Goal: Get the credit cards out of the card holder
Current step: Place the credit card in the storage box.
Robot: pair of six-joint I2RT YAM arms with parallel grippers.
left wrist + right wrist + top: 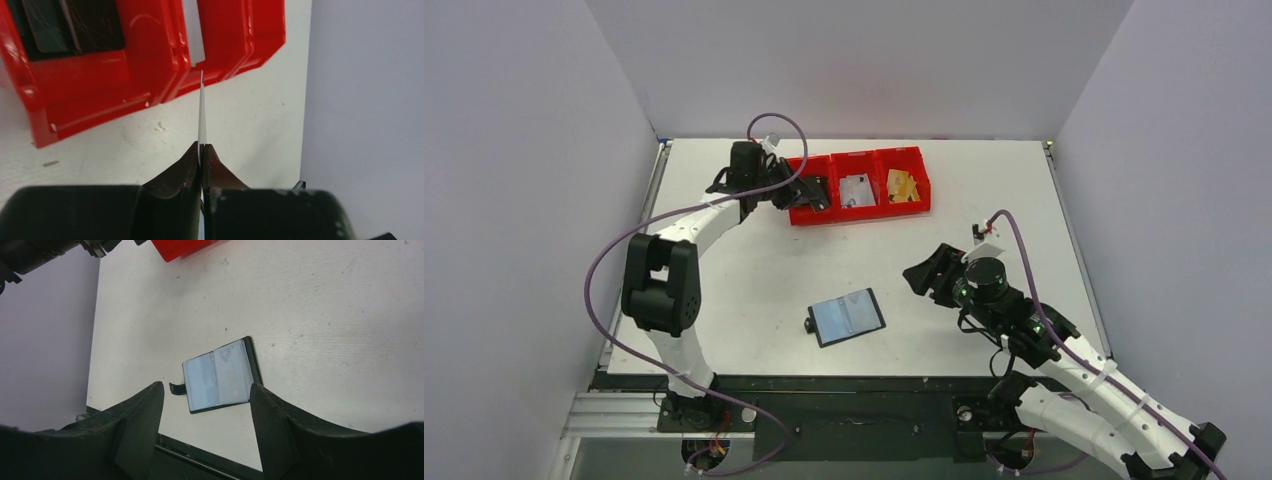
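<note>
The left gripper (201,150) pinched a thin card (202,115), seen edge-on and apparently white, by the red bins (100,95). The right gripper (206,390) hung with jaws spread near the holder (220,377), which lay open, sleeve up, on the table (325,315), well apart from the bins.

White tabletop (754,270), scuffed and speckled. Boxed in on three sides: left wall (524,150), back wall (854,60), right wall (1184,150), all plain pale grey-lilac. Black strip (874,383) along near edge; aluminium rail (614,410) below. Soft even light.
</note>
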